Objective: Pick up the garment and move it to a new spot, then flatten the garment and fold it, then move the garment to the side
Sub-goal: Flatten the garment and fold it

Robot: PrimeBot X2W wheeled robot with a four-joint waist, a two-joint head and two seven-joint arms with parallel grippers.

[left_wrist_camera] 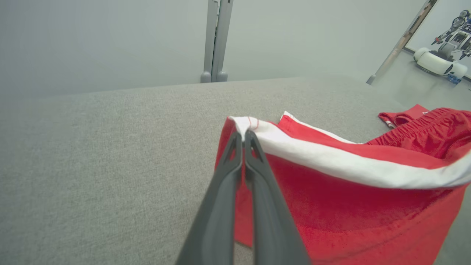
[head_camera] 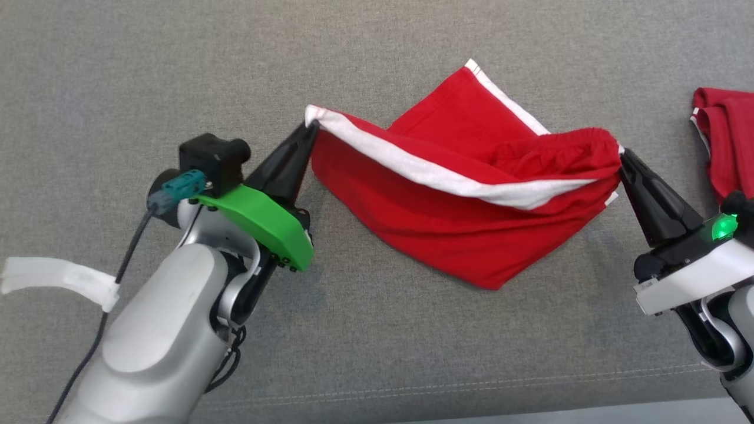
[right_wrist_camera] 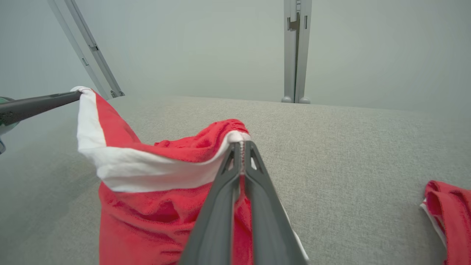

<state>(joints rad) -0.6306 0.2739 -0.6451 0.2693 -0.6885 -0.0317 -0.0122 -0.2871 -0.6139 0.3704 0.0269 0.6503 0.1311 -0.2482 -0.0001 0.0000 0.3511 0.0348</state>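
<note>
Holding: the red garment (head_camera: 447,229), shorts with a white side stripe, hangs slung between the two grippers over the grey padded surface (head_camera: 118,70).
Left gripper (head_camera: 310,126): fingers pressed together, pinching the white-striped hem corner.
Right gripper (head_camera: 623,154): fingers likewise clamped on the elastic waistband end.
Garment position: middle of the surface, upper edge slack between the pinches, the rest sagging; its far corner and lowest fold appear to lie on the fabric top.
Step in hand: judged to be the lift and carry to a new spot.
Doing it well: both arms should rise and travel together, holding their spacing so the stripe edge stays held without tearing free; the sagging belly ought to clear the surface before moving sideways, and steer away from the second red garment (head_camera: 727,141) at the right.
Hard to make out: how deep each pinch bites, whether one layer or two is caught, and the second garment's full shape, cut off by the frame edge.
</note>
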